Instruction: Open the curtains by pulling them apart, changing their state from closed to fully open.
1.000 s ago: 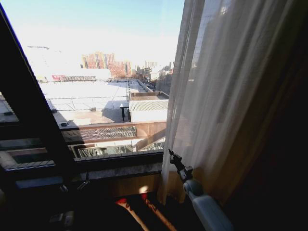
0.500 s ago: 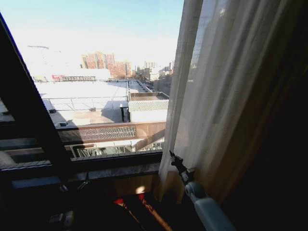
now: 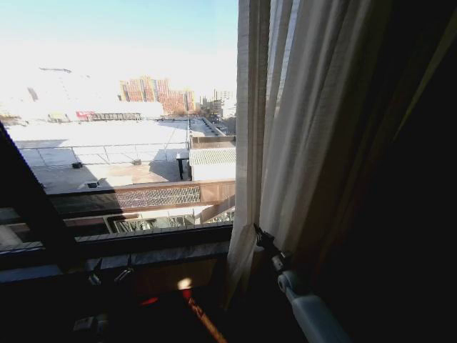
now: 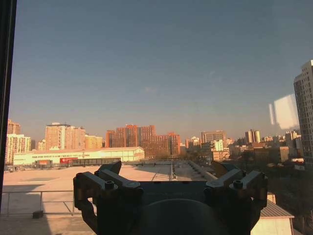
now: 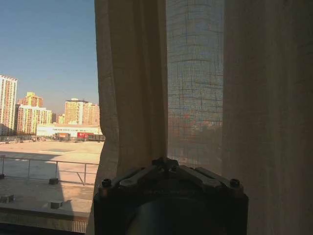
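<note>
Nearest you, at the lower right of the head view, your right gripper (image 3: 258, 232) reaches up to the lower folds of the curtains (image 3: 314, 128). Its white forearm runs off the bottom edge. From the right wrist, the fingers (image 5: 166, 164) look drawn together at the tip, right against the pleated fabric (image 5: 195, 83); you cannot tell whether cloth is pinched between them. Your left gripper (image 4: 168, 171) faces bare glass with its jaws spread wide, holding nothing. Beyond, the curtains hang bunched on the right, with the window frame (image 3: 36, 207) dark on the left.
</note>
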Robot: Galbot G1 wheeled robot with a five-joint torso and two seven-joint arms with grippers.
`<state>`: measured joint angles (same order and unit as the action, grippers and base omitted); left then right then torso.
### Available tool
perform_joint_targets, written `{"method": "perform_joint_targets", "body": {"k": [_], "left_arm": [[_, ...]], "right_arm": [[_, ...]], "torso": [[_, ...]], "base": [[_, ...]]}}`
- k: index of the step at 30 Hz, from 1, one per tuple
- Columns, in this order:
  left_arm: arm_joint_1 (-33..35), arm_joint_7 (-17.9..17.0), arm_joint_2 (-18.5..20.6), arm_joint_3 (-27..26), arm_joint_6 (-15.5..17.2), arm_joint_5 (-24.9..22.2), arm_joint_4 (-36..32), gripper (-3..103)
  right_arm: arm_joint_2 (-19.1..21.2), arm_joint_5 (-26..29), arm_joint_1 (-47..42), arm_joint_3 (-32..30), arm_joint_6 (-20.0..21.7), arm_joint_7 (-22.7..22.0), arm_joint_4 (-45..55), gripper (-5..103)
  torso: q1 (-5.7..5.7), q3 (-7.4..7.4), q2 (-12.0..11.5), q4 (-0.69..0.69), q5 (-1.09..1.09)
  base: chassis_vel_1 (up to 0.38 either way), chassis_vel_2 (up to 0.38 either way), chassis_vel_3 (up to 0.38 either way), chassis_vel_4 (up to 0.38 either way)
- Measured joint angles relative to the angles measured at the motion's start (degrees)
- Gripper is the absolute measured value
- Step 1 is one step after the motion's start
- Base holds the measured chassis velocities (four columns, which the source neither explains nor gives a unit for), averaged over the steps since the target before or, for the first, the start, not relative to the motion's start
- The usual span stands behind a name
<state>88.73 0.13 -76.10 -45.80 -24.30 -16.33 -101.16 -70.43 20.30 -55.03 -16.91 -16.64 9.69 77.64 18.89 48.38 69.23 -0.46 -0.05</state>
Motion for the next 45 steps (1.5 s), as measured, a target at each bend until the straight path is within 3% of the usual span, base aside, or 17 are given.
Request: {"method": "perform_joint_targets", "body": {"k": [16, 26, 32, 40, 45], "left_arm": [[0.00, 0.01, 0.00, 0.02, 0.00, 0.00, 0.00, 100], [0.00, 0.01, 0.00, 0.01, 0.00, 0.00, 0.00, 100], [0.00, -0.02, 0.01, -0.04, 0.00, 0.00, 0.00, 100], [0.00, 0.00, 0.00, 0.01, 0.00, 0.00, 0.00, 100], [0.00, 0.00, 0.00, 0.00, 0.00, 0.00, 0.00, 100]], "right_arm": [[-0.01, 0.25, -0.25, -0.10, -1.19, 0.18, 0.08, 0], [0.11, -1.99, -0.53, -0.25, -2.90, 3.49, -0.41, 0], [0.84, -2.96, 0.34, -0.98, -1.76, -0.16, -1.81, 0], [3.80, -4.24, 1.47, -7.69, 2.40, -9.67, -3.00, 0], [5.82, -4.93, 0.85, -12.40, 4.18, -10.67, -3.67, 0]], "torso": [[0.01, 0.01, -0.01, -0.01, 0.05], [-0.01, 0.00, 0.00, 0.00, 0.00], [-0.01, 0.00, 0.00, 0.03, 0.05], [0.00, 0.00, -0.01, 0.00, 0.06], [-0.01, 0.00, 0.00, 0.00, 0.03]], "base": [[-0.380, -0.302, 0.382, 0.300], [-0.061, -0.076, 0.074, 0.052], [0.045, 0.034, -0.032, -0.029], [0.000, 0.000, 0.000, 0.000], [0.000, 0.000, 0.000, 0.000]]}}
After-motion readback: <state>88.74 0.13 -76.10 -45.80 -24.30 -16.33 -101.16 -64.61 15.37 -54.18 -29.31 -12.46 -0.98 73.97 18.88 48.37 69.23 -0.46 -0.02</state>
